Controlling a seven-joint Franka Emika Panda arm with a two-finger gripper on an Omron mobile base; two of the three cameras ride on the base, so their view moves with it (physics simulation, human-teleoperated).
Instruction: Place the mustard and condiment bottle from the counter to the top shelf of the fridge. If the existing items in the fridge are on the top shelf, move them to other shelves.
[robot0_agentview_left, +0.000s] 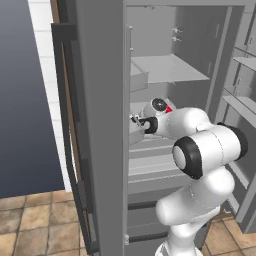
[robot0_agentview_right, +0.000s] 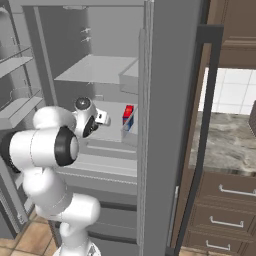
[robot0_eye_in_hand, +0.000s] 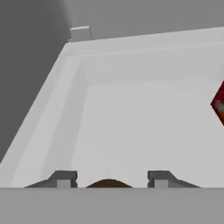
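A: Surroundings first. The fridge (robot0_agentview_left: 100, 125) stands open, its light-grey cavity facing the base. In the left base view the grey door edge with its long dark handle (robot0_agentview_left: 65, 125) takes up the near left; in the right base view another door edge sits near centre, cutting off part of the cavity.

B: Beyond that edge?

A: To the right in the right base view, the counter (robot0_agentview_right: 225, 142), grey marbled, with brown drawers (robot0_agentview_right: 225, 205) and silver handles below. White wall tiles (robot0_agentview_right: 230, 92) behind it. Tan floor tiles (robot0_agentview_left: 35, 220) low in the left base view.

B: Shelves?

A: The top shelf (robot0_agentview_right: 95, 70) is a flat pale board high in the cavity. Below it is a second shelf (robot0_agentview_right: 112, 125), where the arm reaches in. Door racks (robot0_agentview_left: 240, 100) show at the far right of the left base view.

B: Task items?

A: The red carton (robot0_agentview_right: 128, 116) stands upright on the second shelf, near the right side of the cavity in the right base view. In the hand view only its red corner (robot0_eye_in_hand: 218, 105) shows at the right edge.

B: And the pincer?

A: The pincer (robot0_eye_in_hand: 112, 179) is over the second shelf, to the left of the carton and apart from it. Its tips stand parted with a small brown rounded shape (robot0_eye_in_hand: 108, 183) between them at the bottom edge. I cannot tell what that shape is, nor whether the tips clamp it.

B: Anything blocking?

A: The robot's own white arm (robot0_agentview_left: 200, 150) covers much of the lower cavity in both base views.
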